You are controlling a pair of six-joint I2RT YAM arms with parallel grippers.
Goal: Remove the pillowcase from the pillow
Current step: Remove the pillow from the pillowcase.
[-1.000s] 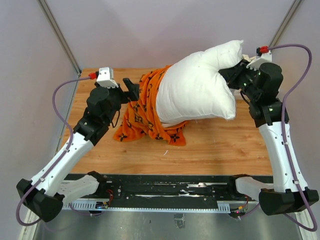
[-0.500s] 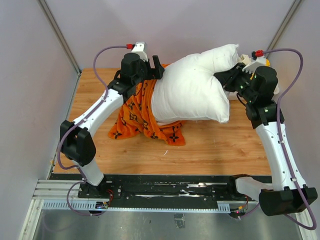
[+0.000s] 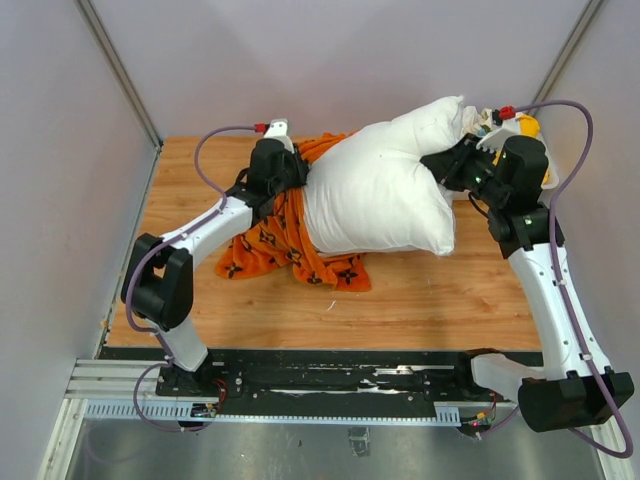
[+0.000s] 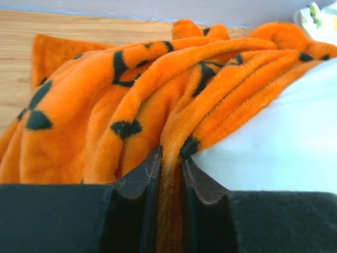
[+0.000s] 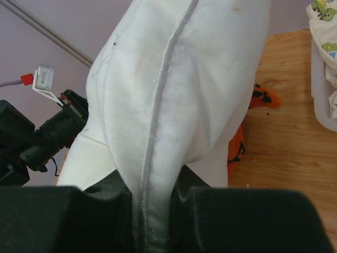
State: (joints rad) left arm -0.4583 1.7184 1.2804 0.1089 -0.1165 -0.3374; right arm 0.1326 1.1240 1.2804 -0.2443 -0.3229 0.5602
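My left tool (image 4: 170, 169) is clamped on a fold of the orange monogram pillowcase (image 4: 95, 105), just beside the white pillow (image 4: 274, 137). My right tool (image 5: 152, 197) is clamped on the pillow's seam at its right end. The pillowcase lies bunched at the pillow's left end, on the worktop (image 3: 430, 290).

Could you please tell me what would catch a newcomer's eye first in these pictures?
The plump white pillow fills the far middle of the table, its right-hand seam pinched by the right gripper. Bunched around its left end lies the bright orange pillowcase with black motifs, one fold clamped in the left gripper.
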